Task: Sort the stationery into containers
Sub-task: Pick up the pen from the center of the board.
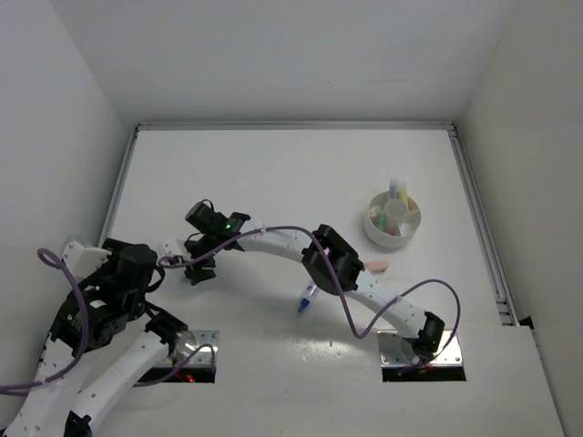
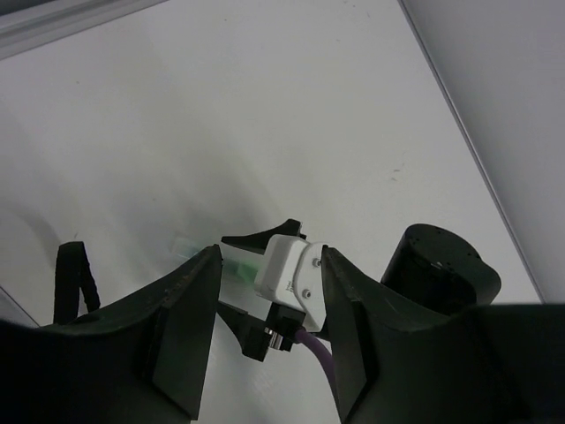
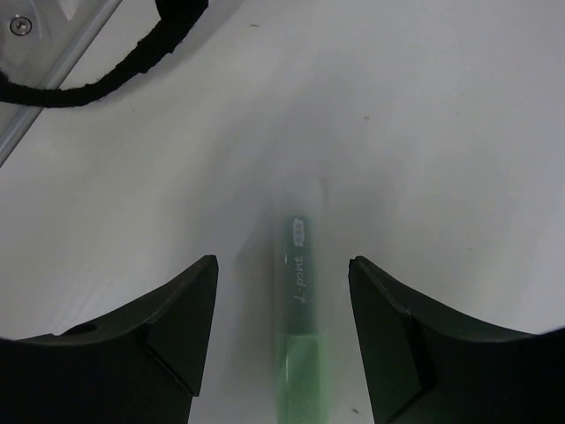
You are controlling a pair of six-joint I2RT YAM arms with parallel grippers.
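Note:
A green highlighter (image 3: 300, 336) lies on the white table between the open fingers of my right gripper (image 3: 282, 261), which is low over it and not touching it. In the top view the right gripper (image 1: 199, 267) is at the left centre and hides the highlighter. My left gripper (image 2: 270, 252) is open and empty, pointing at the right wrist; the highlighter (image 2: 237, 265) shows beyond it. In the top view the left gripper (image 1: 162, 266) is just left of the right one. The round white bowl (image 1: 393, 238) at the right holds yellow and blue pens (image 1: 397, 188). A blue pen (image 1: 307, 298) and a pink eraser (image 1: 378, 267) lie on the table.
The right arm (image 1: 332, 259) stretches across the middle of the table with its purple cable. Two square metal plates (image 1: 196, 350) (image 1: 449, 350) sit at the arm bases. A black cable (image 3: 106, 79) and a metal rail (image 3: 53, 53) lie beyond the highlighter. White walls enclose the table.

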